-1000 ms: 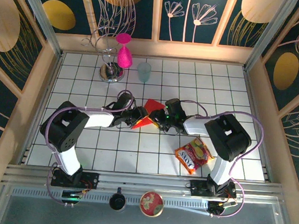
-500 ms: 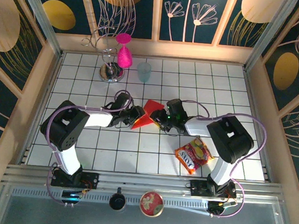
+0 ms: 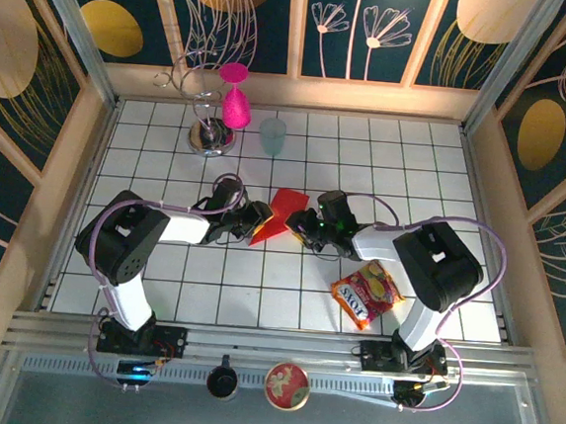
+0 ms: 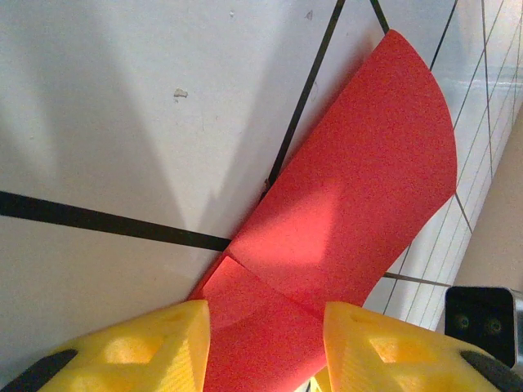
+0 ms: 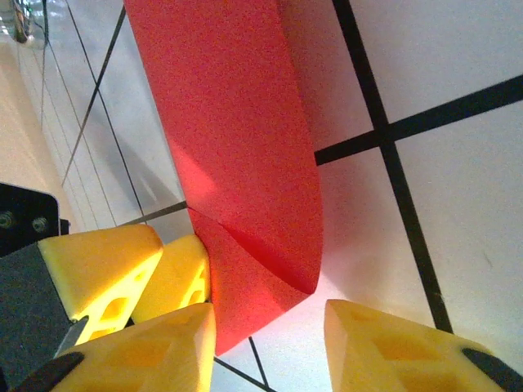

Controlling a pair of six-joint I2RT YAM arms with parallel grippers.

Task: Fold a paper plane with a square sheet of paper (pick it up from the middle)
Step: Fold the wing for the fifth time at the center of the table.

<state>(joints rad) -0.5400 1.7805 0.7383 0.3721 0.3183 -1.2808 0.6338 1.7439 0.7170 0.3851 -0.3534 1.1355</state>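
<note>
Fingers on the left: the left fingers stand apart at the bottom of the left wrist view. The red paper fills the whole gap from one yellow tip to the other. Whether they press it or only stand beside it, I cannot tell.
Sheet: the square sheet of paper lies partly folded on the white surface, in the middle of the top view, between the two arms.
Long axis: it runs from lower left to upper right in the top view. The narrow lower end points to the lower left, beside the left fingers, the broad end points away from them.
Fingers on the right: the right fingers are spread. The corner of the sheet touches the tip at the lower left of the frame, and bare surface shows before the tip at the lower right.
Nearer arm: probably the left one, since the paper sits deeper in its gap.
Next move: it seems to depend on this lower corner lying between the tips.
</note>
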